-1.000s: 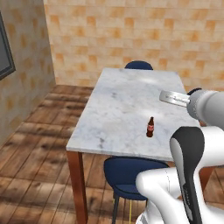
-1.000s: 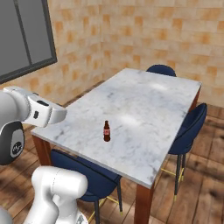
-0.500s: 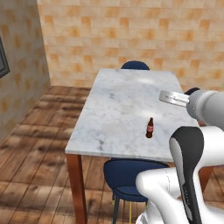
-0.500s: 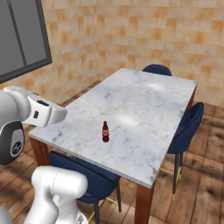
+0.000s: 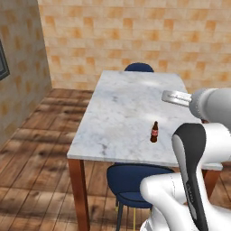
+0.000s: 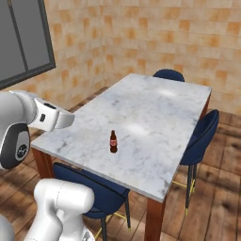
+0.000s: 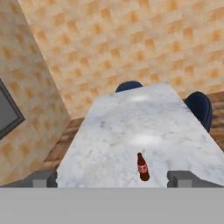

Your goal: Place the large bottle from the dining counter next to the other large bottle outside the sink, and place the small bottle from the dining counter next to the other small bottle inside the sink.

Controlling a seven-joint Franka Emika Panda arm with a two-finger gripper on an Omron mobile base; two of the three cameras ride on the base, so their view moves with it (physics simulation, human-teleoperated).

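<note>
The small bottle [image 5: 154, 132] [image 6: 113, 141] [image 7: 142, 167], dark brown with a red label, stands upright near the front of the dining counter [image 5: 126, 103] [image 6: 155, 108] [image 7: 140, 122], a white-grey marble top on reddish wooden legs. My gripper [image 7: 113, 179] is open, and the hand view looks down the counter with the bottle a little right of centre between its fingertips [image 7: 41, 178], still some way ahead. Nothing is held. The large bottle and the sink are out of view.
Blue chairs stand around the counter: one at the far end [image 5: 139, 67] [image 6: 168, 74], one tucked under the near edge [image 5: 131, 178], one at the right side [image 6: 202, 136]. Tiled walls close the room behind and to the left, with a dark window [image 6: 23, 37]. The floor is wood.
The whole picture has shifted slightly, so the base has turned a little. The small bottle has not moved on the counter and the gripper stays open.
</note>
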